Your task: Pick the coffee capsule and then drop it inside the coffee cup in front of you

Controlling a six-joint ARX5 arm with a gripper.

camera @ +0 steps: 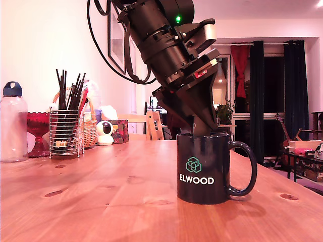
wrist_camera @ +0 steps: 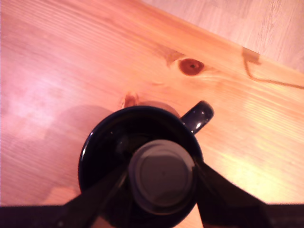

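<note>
The coffee cup (camera: 202, 171), a glossy dark mug with white "ELWOOD" lettering and a teal logo, stands on the wooden table with its handle toward the exterior view's right. My gripper (camera: 198, 127) tilts down so its tips sit at the mug's rim. In the wrist view the coffee capsule (wrist_camera: 161, 178) shows its round brown face, pinched between the two dark fingers (wrist_camera: 95, 199) of my gripper (wrist_camera: 161, 175), directly over the open mouth of the cup (wrist_camera: 95, 137). The exterior view shows part of the capsule between the fingers, above the rim.
At the exterior view's left stand a clear bottle (camera: 12, 123), a red glass goblet (camera: 38, 128), a wire holder of black sticks (camera: 66, 126), a wicker basket (camera: 91, 128) and a small white camera (camera: 104, 132). The table edge (wrist_camera: 228, 45) runs close behind the mug.
</note>
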